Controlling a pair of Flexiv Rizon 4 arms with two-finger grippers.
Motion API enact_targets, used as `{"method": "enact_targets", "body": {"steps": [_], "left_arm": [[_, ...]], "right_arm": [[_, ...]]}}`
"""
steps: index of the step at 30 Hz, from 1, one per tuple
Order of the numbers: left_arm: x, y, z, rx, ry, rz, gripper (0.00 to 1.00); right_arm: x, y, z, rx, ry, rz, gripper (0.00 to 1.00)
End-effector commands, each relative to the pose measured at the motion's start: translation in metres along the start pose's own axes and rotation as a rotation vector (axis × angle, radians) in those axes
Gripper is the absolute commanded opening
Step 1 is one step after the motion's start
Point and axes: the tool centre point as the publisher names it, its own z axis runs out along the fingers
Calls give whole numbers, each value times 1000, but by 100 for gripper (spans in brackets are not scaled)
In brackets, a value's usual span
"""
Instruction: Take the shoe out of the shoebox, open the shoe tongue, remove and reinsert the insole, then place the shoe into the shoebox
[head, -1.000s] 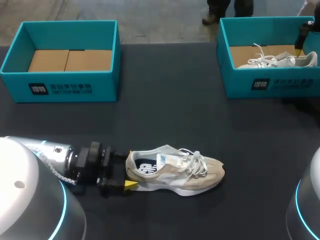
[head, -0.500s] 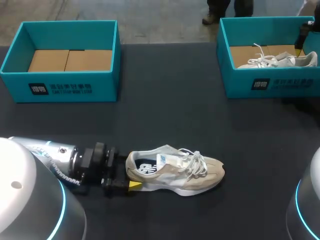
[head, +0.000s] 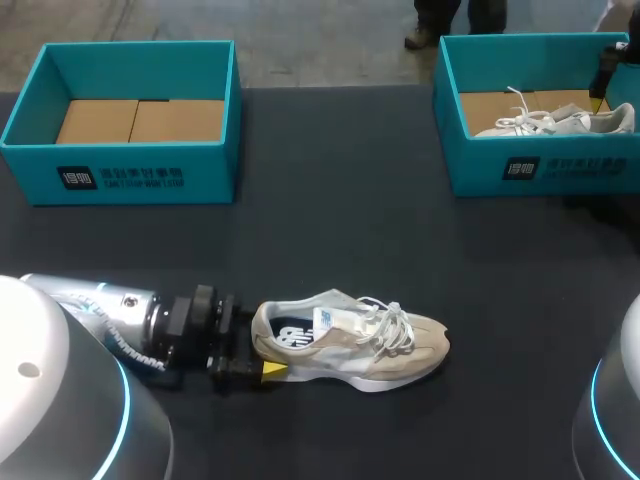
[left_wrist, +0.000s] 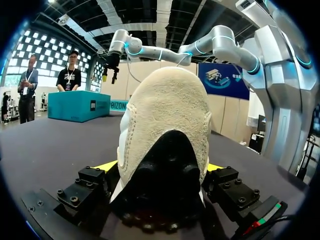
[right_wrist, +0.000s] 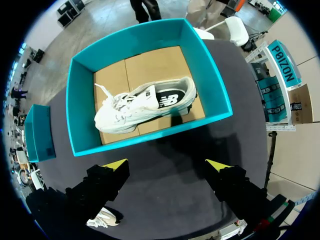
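Left claw (left_wrist: 161, 166) gripping beige sneaker (head: 350, 345) heel, lower centre of frame, right claw (right_wrist: 167, 165) spread wide above white sneaker (right_wrist: 142, 107) in teal shoebox (right_wrist: 150, 136)

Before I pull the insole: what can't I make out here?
Insole of the beige sneaker: head view, tongue and laces cover all but the heel patch.
Left claw's hold on the heel: left wrist view, the heel itself covers the contact.
Right claw: head view, too small and dark to read its opening.
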Motion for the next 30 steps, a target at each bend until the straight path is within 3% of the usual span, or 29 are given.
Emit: {"method": "enact_targets", "body": {"steps": [1, 30], "left_arm": [[3, -1, -1, 1, 1, 1, 100], [6, -5, 9, 4, -7, 1, 100]], "right_arm": [[0, -1, 0, -2, 1, 2, 100], [0, -1, 0, -2, 1, 2, 100]]}}
